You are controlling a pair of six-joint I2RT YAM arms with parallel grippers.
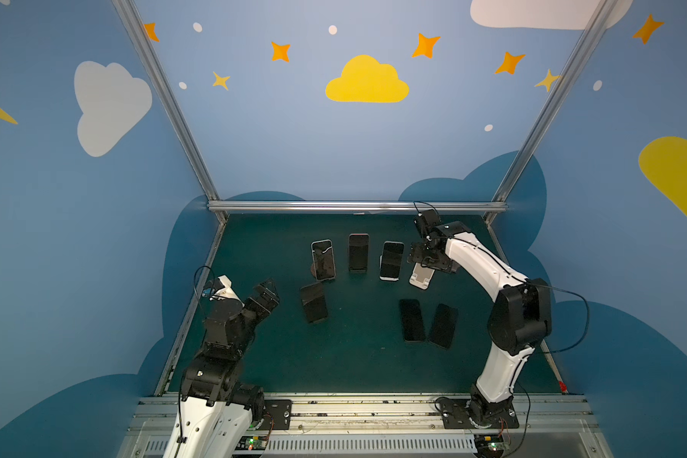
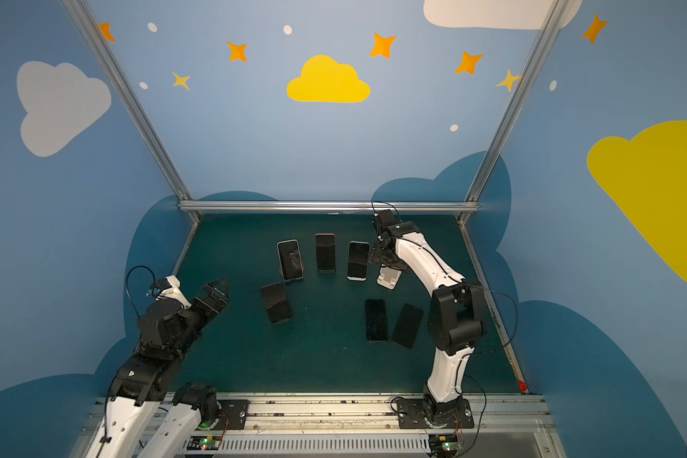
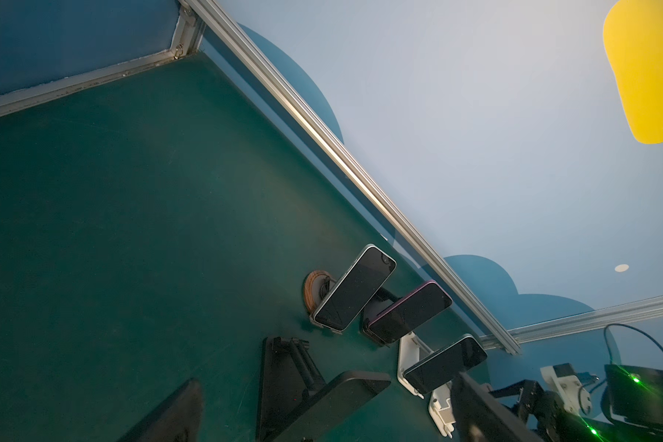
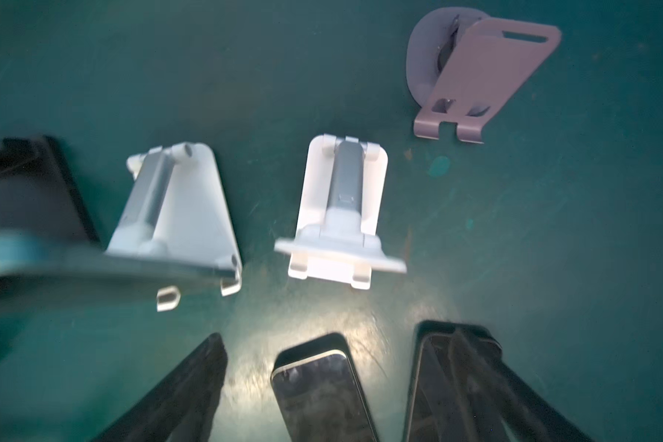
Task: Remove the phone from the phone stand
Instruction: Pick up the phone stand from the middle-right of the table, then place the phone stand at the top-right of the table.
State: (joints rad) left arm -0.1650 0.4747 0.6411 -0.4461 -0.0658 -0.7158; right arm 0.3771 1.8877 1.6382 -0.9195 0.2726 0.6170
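Your right gripper (image 1: 418, 258) hangs spread, empty, over the bare white stand (image 1: 421, 279); grip the phone (image 1: 392, 259) just beside it by its edges.

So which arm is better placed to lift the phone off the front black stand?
Left, probably. The left tool is open and just beside that phone; the right tool hangs over the empty white stand, farther back.

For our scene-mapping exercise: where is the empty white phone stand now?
In both top views the empty white phone stand sits in the back row, just right of the white-edged phone, behind two flat-lying phones.
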